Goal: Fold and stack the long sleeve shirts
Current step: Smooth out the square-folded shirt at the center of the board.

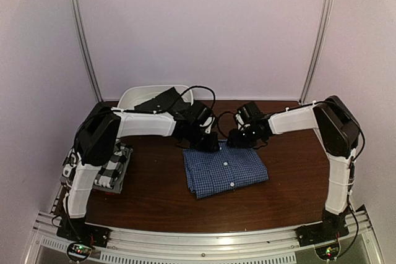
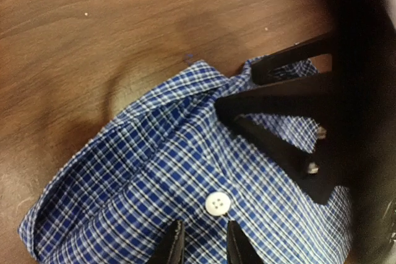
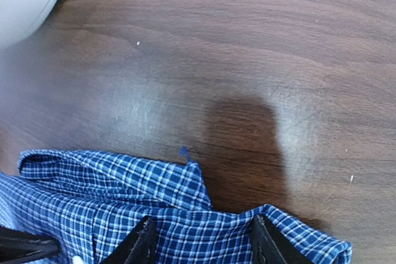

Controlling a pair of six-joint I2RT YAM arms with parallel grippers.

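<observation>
Watching blue-and-white check shirt [image 1: 226, 170] lying folded at the middle of the table [image 1: 291, 196], collar end toward the back. Seeing right gripper [image 3: 203, 222] standing spread, straddling the collar edge; left gripper [image 2: 204, 227] sitting narrowed just below a white button [image 2: 217, 203], being unable to tell whether pinching cloth. Noting plaid shirt [image 1: 117, 162] lying well apart at left, white basin [image 1: 139, 95] behind

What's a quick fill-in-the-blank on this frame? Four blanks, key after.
1. The left gripper and right gripper meet at the far edge of the ___-and-white check shirt.
2. The basin at the far left corner of the table is ___.
3. The plaid shirt lies beside the ___ arm.
4. In the left wrist view, a white ___ sits on the check shirt just ahead of the left gripper.
Missing words: blue; white; left; button.
</observation>
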